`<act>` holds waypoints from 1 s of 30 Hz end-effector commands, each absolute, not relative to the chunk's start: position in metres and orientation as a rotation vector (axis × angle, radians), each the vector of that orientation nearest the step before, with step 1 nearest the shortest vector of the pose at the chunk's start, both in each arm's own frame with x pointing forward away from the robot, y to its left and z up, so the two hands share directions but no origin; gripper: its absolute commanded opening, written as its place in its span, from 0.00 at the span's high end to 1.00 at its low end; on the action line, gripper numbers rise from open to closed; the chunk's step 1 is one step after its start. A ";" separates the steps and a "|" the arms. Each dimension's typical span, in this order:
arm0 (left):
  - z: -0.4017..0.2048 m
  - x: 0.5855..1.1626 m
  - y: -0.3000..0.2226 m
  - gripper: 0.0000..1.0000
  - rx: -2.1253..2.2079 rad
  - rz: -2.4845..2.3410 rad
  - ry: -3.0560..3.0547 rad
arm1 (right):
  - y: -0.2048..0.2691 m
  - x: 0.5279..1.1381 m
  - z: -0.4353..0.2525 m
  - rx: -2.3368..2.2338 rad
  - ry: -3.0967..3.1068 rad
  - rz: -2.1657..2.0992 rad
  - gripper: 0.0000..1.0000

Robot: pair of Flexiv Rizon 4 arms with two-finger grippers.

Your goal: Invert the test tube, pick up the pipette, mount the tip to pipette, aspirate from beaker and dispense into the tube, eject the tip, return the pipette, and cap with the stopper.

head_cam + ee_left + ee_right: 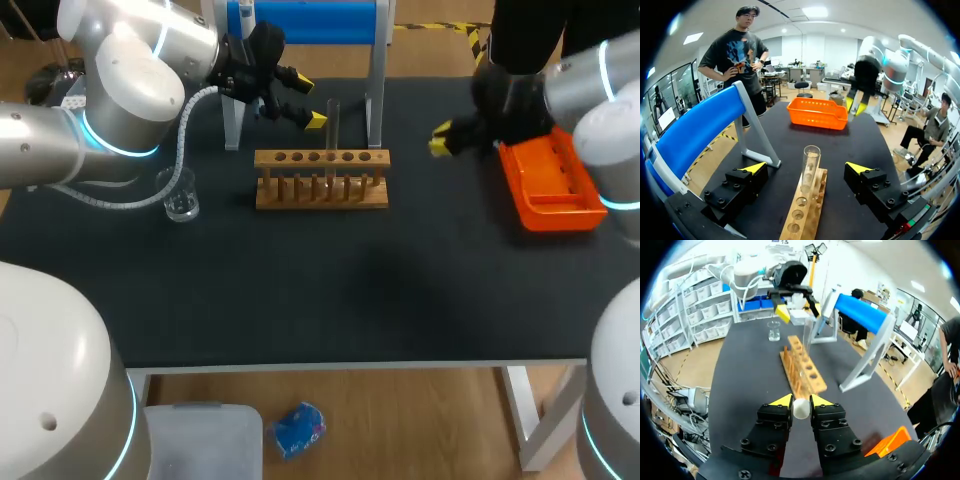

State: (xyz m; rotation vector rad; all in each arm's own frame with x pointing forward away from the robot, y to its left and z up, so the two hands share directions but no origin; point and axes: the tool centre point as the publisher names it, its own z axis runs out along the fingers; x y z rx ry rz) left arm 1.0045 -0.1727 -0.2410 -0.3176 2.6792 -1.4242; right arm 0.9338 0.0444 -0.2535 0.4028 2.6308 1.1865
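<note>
A clear test tube (333,125) stands upright in the wooden rack (322,180). My left gripper (309,102) is open at the tube's top. In the left wrist view the tube (810,167) rises between the spread fingers (754,169) of that gripper (806,169) and touches neither. My right gripper (440,140) hangs to the right of the rack, beside the orange tray (550,185). In its wrist view this gripper (801,401) is shut on a small white stopper (801,409), with the rack (802,371) ahead of it. A glass beaker (180,196) stands left of the rack.
A blue-topped stand on white legs (305,22) rises right behind the rack and the left gripper. The orange tray (817,112) lies at the table's right side. Dark open tabletop (330,290) stretches in front of the rack.
</note>
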 end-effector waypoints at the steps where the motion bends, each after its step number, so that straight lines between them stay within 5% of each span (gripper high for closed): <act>1: -0.240 1.006 -0.173 0.00 -0.318 -1.421 2.686 | 0.058 0.951 -0.234 0.334 2.715 1.209 1.00; 21: -0.240 1.006 -0.173 0.00 -0.318 -1.421 2.686 | 0.153 0.993 -0.193 0.032 2.795 1.212 1.00; 30: -0.240 1.006 -0.173 0.00 -0.318 -1.421 2.686 | 0.156 0.993 -0.191 0.019 2.789 1.230 1.00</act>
